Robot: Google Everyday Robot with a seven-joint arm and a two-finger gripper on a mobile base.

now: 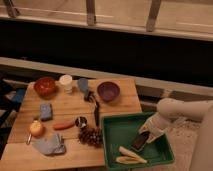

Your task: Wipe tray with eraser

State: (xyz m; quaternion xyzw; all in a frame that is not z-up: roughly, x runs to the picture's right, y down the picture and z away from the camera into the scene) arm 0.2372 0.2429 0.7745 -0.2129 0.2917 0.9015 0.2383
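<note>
The green tray (117,130) sits at the front right corner of the wooden table. The dark eraser (140,140) is held tilted on the tray floor, right of its middle. My gripper (146,132) reaches in from the right on a white arm and holds the eraser's far end. Two pale yellow strips (131,156) lie in the tray's front part, just in front of the eraser.
On the table (65,107) stand a red bowl (45,86), a white cup (66,81), a blue cup (82,84), a purple bowl (108,91), a black utensil (95,106), a blue block (46,111), a carrot (64,125), an apple (36,128), grapes (90,136) and a grey cloth (50,145).
</note>
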